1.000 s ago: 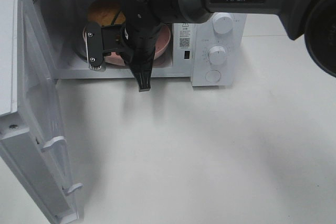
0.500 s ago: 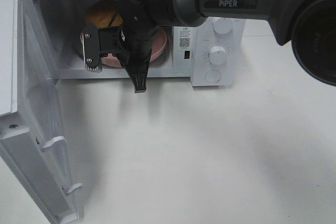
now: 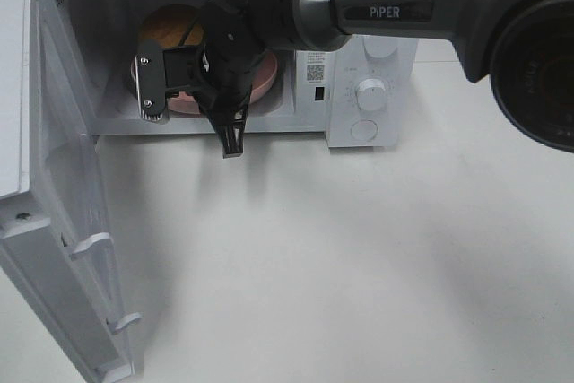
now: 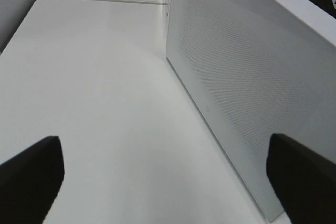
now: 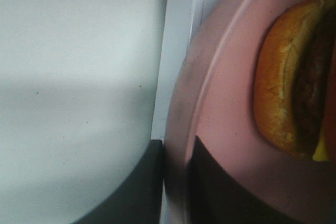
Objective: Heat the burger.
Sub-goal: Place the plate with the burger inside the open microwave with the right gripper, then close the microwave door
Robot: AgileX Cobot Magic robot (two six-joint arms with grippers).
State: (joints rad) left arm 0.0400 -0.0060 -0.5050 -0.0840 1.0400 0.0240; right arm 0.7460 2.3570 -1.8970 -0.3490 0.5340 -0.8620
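Observation:
The burger [image 3: 170, 24] lies on a pink plate [image 3: 265, 80] inside the open microwave [image 3: 372, 6]; my right arm hides most of both. My right gripper [image 3: 184, 100] reaches across from the right into the oven's opening and is shut on the plate's near rim. In the right wrist view the plate's rim [image 5: 210, 93] runs between the two dark fingers [image 5: 131, 192], and the burger [image 5: 286, 77] shows its golden bun and dark patty. My left gripper [image 4: 163, 182] is open and empty beside a white perforated wall [image 4: 247, 87]. It does not show in the high view.
The microwave door [image 3: 54, 204] hangs wide open on the left, reaching to the table's front. The control panel with two knobs [image 3: 370, 93] is right of the opening. White table [image 3: 359, 257] lies in front.
My right gripper has moved left and farther into the microwave, carrying the pink plate and burger with it. The door has not moved.

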